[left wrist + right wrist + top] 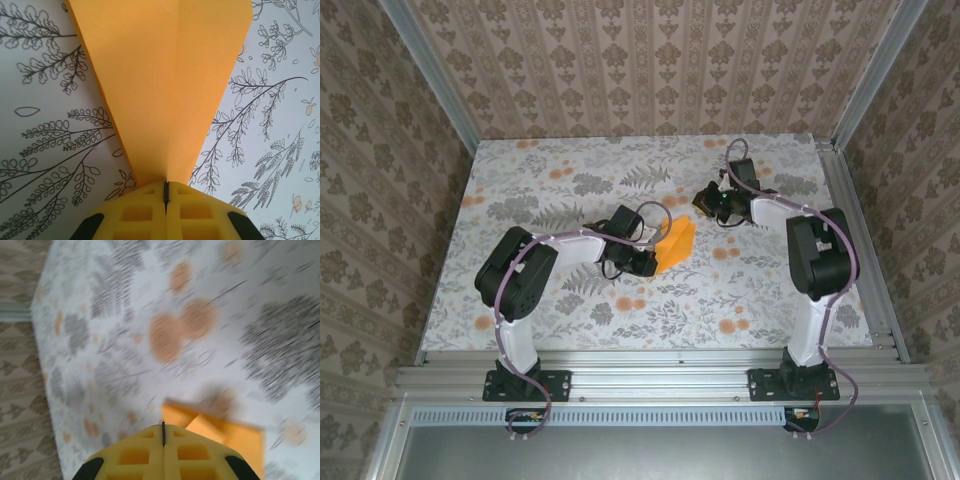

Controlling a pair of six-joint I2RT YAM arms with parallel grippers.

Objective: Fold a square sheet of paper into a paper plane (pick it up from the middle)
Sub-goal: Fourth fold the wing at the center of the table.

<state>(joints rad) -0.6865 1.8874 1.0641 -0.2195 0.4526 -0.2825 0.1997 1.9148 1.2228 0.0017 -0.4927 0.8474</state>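
The left hand [166,187] is clamped on the narrow end of the paper [160,90], a plain orange folded wedge with a centre crease. The wedge widens away from the fingers, over the middle of the table [570,170]. The right hand [163,427] is closed on nothing, over the table farther back and right, its view blurred.
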